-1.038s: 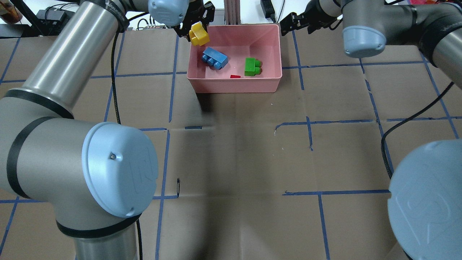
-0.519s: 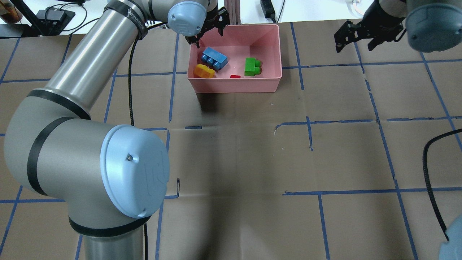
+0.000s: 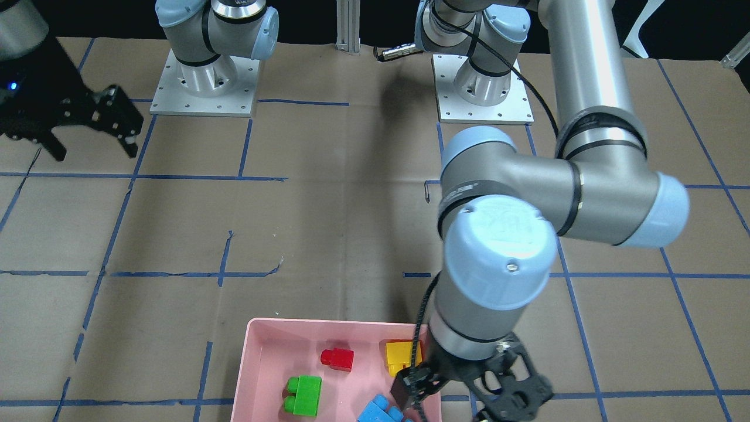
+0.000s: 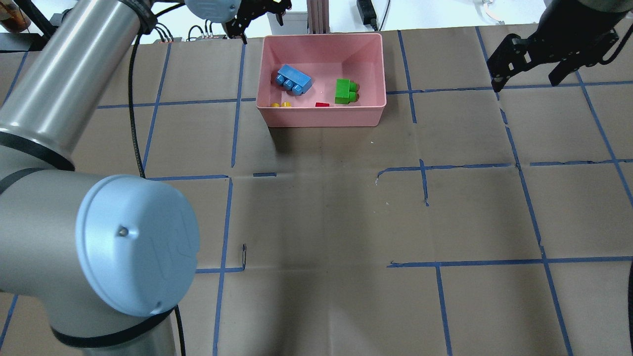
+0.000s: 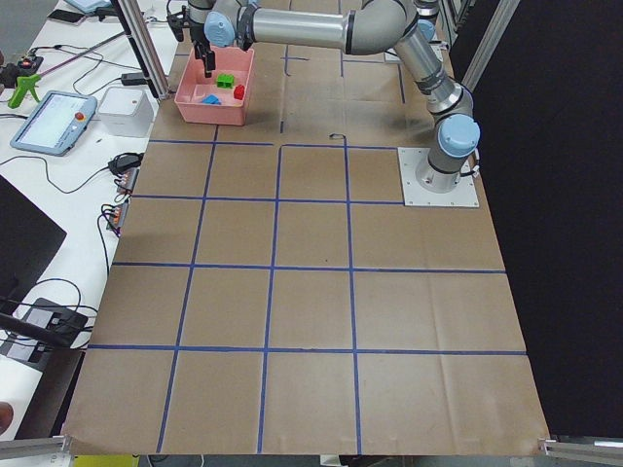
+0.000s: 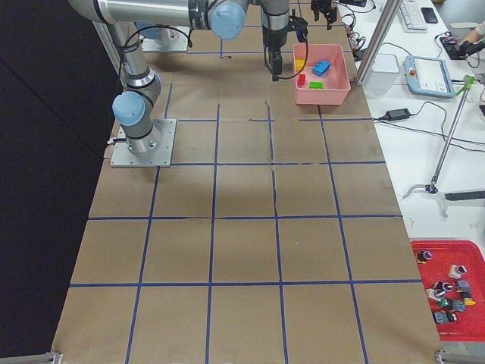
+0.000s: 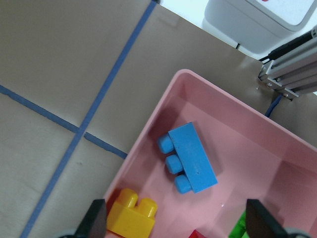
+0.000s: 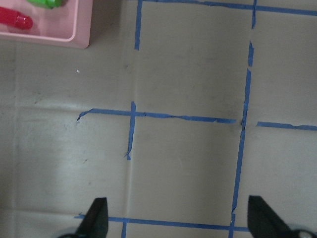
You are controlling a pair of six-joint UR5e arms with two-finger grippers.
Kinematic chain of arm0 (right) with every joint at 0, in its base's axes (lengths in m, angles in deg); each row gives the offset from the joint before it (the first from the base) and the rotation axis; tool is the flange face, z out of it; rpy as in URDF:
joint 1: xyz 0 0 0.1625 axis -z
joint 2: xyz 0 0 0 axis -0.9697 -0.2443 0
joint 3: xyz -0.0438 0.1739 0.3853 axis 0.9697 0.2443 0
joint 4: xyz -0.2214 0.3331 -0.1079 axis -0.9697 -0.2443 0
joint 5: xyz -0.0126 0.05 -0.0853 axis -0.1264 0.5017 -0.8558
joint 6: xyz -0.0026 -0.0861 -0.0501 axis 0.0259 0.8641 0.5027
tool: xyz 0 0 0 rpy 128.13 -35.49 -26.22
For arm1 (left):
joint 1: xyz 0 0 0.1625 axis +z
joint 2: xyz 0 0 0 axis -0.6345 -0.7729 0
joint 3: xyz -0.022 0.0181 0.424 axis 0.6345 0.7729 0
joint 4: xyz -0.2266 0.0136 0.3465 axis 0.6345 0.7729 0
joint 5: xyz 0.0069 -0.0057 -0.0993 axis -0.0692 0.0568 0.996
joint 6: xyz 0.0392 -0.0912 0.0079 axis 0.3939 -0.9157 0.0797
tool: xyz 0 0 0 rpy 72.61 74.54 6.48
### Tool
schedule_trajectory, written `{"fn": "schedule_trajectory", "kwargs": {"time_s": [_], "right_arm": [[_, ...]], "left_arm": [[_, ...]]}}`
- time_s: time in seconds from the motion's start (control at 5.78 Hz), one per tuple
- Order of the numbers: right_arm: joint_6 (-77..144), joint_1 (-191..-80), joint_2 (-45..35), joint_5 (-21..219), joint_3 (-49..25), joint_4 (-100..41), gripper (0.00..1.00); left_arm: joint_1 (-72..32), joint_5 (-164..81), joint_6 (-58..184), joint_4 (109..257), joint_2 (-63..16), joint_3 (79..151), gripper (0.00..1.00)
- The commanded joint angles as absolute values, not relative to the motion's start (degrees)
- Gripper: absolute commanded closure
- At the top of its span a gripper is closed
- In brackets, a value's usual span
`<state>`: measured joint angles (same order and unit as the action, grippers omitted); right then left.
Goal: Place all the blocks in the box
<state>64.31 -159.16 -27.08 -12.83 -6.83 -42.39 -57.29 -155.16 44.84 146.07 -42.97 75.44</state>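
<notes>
The pink box stands at the table's far middle. In it lie the blue block, the green block, the red block and the yellow block, which is half hidden behind the near wall. My left gripper is open and empty, above the box's far left corner. Its wrist view shows the blue block and the yellow block below it. My right gripper is open and empty, well to the right of the box, over bare cardboard.
An aluminium post and cables stand just beyond the box. The table is brown cardboard with a blue tape grid. A red parts tray and a tablet lie on the side bench.
My left gripper let go of the yellow block, which dropped into the box's near left corner. That gripper then drew back and up. My right gripper moved right, away from the box.
</notes>
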Motion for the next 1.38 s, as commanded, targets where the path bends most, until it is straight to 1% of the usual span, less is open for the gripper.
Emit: {"fn": "schedule_trajectory", "kwargs": {"time_s": [0.0,0.17,0.52,0.86,1.04,1.21], "right_arm": [[56.7,-171.1,-28.2,-13.4,-6.6,-40.1,0.00],[51.2,-173.4,-25.7,-13.4,-7.4,-40.3,0.00],[52.0,-172.7,-25.3,-13.1,-11.6,-40.3,0.00],[52.4,-170.9,-25.0,-13.1,-10.8,-40.3,0.00],[52.5,-169.4,-25.7,-13.0,-10.7,-40.1,0.00],[52.4,-169.3,-25.7,-13.0,-11.1,-39.9,0.00]], "left_arm": [[-51.0,-153.7,61.7,153.5,-33.6,80.8,0.00],[-49.1,-153.7,71.6,155.2,-28.2,86.3,0.00],[-48.8,-153.6,87.7,160.6,-16.7,96.8,0.00],[-48.8,-152.0,95.4,162.9,-6.7,106.1,0.00],[-48.6,-149.8,96.5,162.4,-5.1,107.3,0.00],[-48.7,-149.9,96.0,160.6,-5.7,107.8,0.00]]}}
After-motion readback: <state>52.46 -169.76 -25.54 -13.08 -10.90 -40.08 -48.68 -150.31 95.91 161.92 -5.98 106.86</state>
